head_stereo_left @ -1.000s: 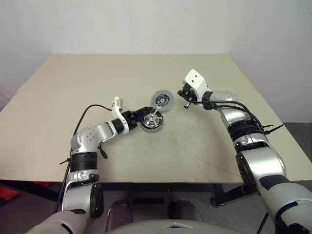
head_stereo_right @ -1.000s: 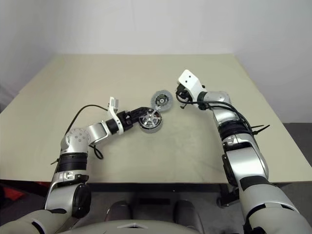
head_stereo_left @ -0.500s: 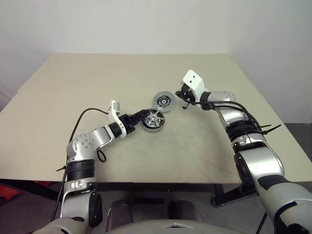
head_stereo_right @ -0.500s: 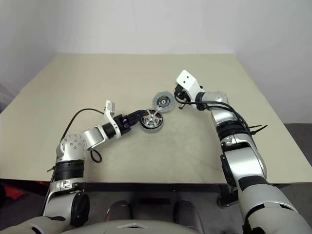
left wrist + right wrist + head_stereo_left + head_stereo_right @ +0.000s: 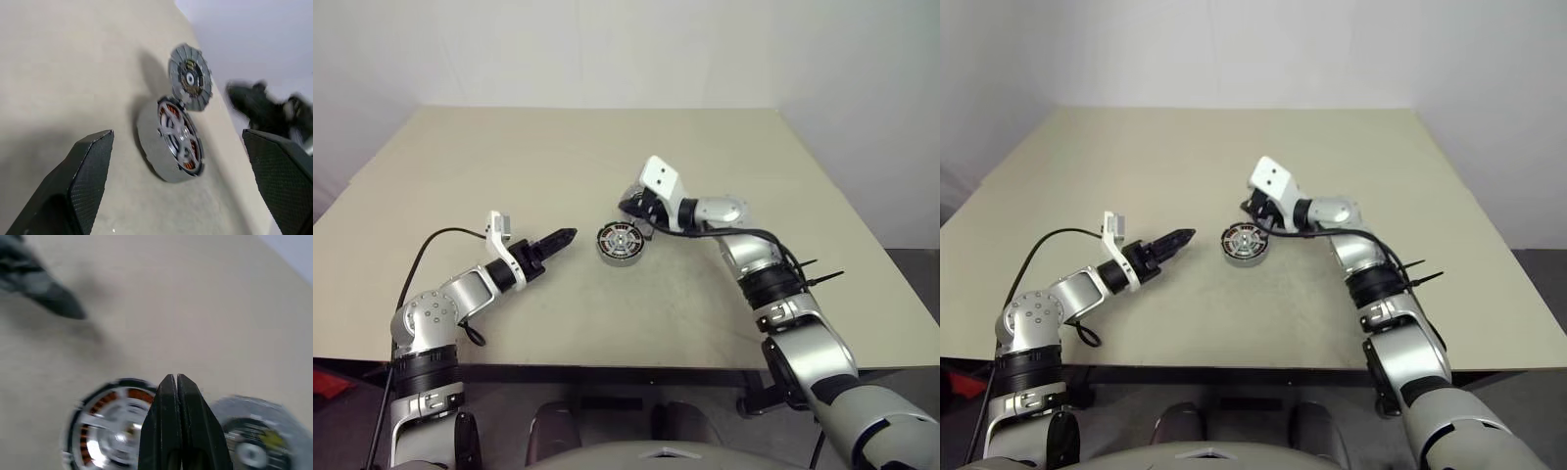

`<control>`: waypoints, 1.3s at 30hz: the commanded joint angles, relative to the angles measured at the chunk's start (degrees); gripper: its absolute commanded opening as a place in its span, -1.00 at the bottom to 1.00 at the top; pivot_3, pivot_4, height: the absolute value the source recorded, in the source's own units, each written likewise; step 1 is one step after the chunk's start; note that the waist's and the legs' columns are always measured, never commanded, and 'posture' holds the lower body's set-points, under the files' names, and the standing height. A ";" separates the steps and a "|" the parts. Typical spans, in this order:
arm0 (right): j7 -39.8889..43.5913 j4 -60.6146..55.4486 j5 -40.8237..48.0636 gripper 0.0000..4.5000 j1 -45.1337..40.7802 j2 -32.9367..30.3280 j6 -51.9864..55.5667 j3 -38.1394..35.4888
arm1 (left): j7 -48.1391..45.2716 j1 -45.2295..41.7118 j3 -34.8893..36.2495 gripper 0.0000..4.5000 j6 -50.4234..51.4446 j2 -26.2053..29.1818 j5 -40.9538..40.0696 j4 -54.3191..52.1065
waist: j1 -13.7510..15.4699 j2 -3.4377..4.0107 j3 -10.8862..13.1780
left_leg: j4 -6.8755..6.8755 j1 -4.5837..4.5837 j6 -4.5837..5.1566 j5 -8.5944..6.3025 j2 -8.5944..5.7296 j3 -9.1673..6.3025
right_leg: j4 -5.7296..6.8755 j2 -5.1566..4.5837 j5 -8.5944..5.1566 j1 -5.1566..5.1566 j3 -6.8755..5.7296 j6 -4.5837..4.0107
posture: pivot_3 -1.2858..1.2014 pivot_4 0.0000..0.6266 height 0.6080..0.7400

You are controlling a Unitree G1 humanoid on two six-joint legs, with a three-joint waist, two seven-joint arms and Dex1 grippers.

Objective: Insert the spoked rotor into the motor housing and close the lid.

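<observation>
The motor housing (image 5: 620,244) rests mid-table, copper coils showing around its ring. The spoked rotor (image 5: 177,139) sits inside it, silvery spokes facing out. The lid (image 5: 190,77), a silver-grey disc with a dark centre, stands swung open at the housing's far edge. My left gripper (image 5: 556,238) is open and empty, a short way left of the housing and pointing at it; its fingers (image 5: 88,166) stand wide apart. My right gripper (image 5: 177,378) is shut and empty, its tips just above the seam between the housing and the lid (image 5: 254,433).
The beige table (image 5: 509,157) carries nothing else. A black cable (image 5: 435,240) loops from my left wrist over the near left part of the table. The table's front edge runs close below both forearms.
My left gripper has drawn back to the left, away from the housing it stood against. My right gripper has swung left, from beside the lid to over the lid and housing.
</observation>
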 commanded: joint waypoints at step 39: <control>26.69 17.44 -7.65 -0.44 -14.45 -6.37 -25.93 13.33 | -3.33 1.42 -8.15 1.00 -11.11 8.96 11.29 -8.48 | -0.18 -0.03 0.00 | 0.16 0.09 0.17 -0.10 0.09 -0.05 | 0.16 0.01 -0.01 0.23 -0.10 -0.01 | 0.03 -1.00 1.00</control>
